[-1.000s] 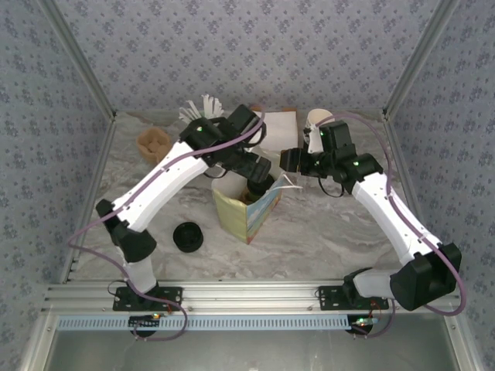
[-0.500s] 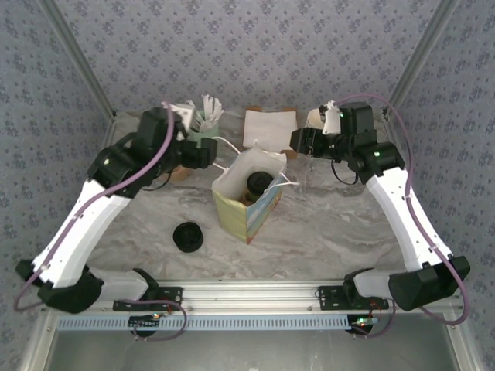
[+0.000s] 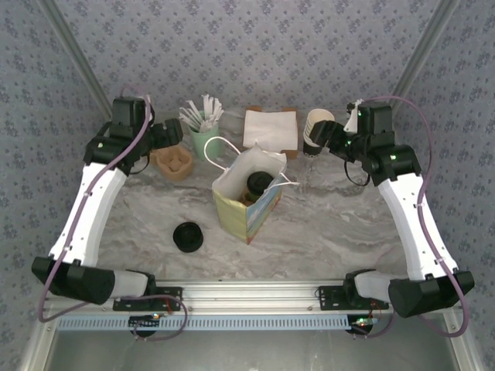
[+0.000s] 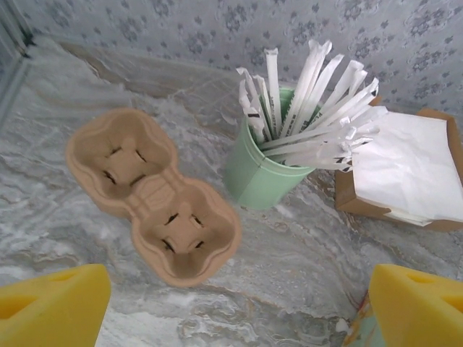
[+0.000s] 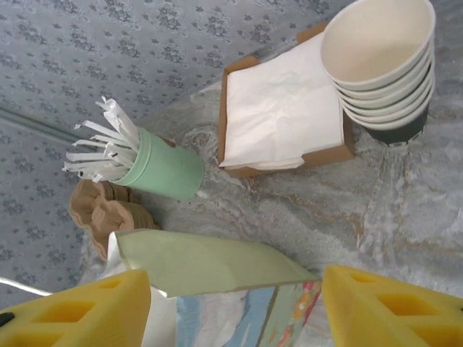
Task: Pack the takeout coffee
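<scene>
The paper bag stands open at the table's middle, and its green rim and printed side lie below my right gripper. Inside it stands the takeout coffee: I see its black round lid, while the bag hides its body. My left gripper is raised at the back left, open and holding nothing, its yellow fingers wide apart over the table. My right gripper is raised at the back right beside the stacked cups, also open and holding nothing.
A mint cup of white sticks and a brown cup carrier stand at the back left. Napkins in a box and stacked cream cups are at the back. A black round piece lies front left.
Both arms have drawn back from the bag, the left to the back left and the right to the back right. The coffee stays in the bag.
</scene>
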You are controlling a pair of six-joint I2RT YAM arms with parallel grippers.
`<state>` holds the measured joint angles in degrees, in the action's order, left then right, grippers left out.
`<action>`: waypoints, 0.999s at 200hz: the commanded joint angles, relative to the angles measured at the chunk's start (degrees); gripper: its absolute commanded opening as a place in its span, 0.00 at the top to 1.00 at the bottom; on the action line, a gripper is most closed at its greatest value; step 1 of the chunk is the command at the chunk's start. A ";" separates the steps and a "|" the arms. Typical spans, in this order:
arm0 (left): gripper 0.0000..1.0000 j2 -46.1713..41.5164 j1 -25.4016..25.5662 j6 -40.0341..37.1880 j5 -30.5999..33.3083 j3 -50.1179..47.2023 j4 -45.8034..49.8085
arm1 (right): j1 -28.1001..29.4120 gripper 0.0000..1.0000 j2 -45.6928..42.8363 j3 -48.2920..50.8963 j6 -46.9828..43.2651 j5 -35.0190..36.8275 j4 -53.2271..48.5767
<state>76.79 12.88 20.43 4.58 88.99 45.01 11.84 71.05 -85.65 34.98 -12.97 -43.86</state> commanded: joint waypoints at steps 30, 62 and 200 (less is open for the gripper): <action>0.08 0.39 -1.30 1.38 -5.87 -4.27 -7.07 | 0.73 0.34 2.89 -4.17 4.85 0.98 -5.39; 0.07 4.05 -1.46 1.30 -8.66 -3.59 -8.69 | 1.20 0.34 7.31 -6.97 5.60 -0.30 -5.75; 0.20 17.12 -4.09 10.09 -7.16 1.78 -16.85 | 3.28 0.35 10.13 -8.81 -0.65 -3.45 3.79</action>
<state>95.02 8.99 29.93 -4.62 94.48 33.26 14.22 84.36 -98.30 37.67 -15.05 -44.58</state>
